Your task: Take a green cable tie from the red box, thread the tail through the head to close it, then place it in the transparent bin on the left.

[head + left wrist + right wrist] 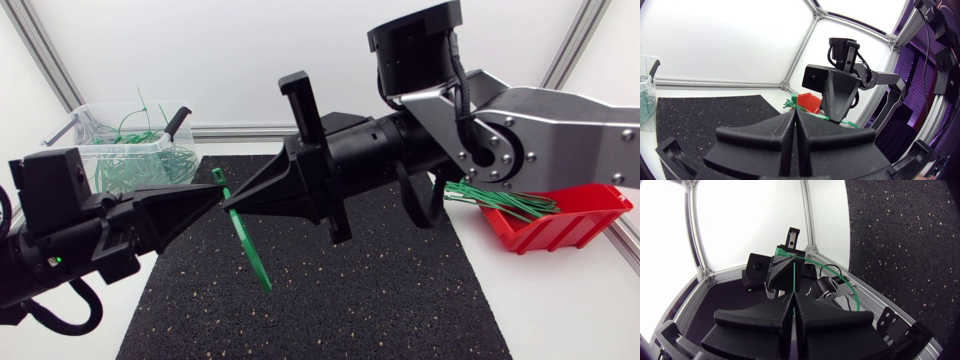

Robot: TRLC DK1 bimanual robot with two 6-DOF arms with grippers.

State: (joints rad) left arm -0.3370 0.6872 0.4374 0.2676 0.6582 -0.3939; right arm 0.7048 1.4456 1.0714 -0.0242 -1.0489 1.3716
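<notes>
1. The tie [250,250] is held over the left half of the mat [400,300], between two pincers that meet almost tip to tip; holding it there probably leaves both its ends free for threading.
2. The left pincer [212,193] comes in from the desk's [560,310] left edge and the right pincer [240,197] from its right edge, pointing at each other; this stance likely lets one steady the head while the other feeds the tail.
3. The tie's head end stands just above the tips; the long tail curves down toward the mat, and whether its end touches the mat cannot be told; the tail does not look threaded, so the loop seems not yet closed.
4. The right pincer's fingers are pressed together; in its own wrist view the green strip comes out from between them, so it grips the tie.
5. The left pincer's fingers are closed to a hairline; its own view shows no green in that line, but the right wrist view shows the tie across its tip, so it seems to pinch the tie near the head.
6. The box [570,225] sits at the desk's right edge with spare ties [500,203] sticking out; the bin [120,150] stands at the far left corner, well apart from the held tie, so the drop-off is not yet done.
</notes>
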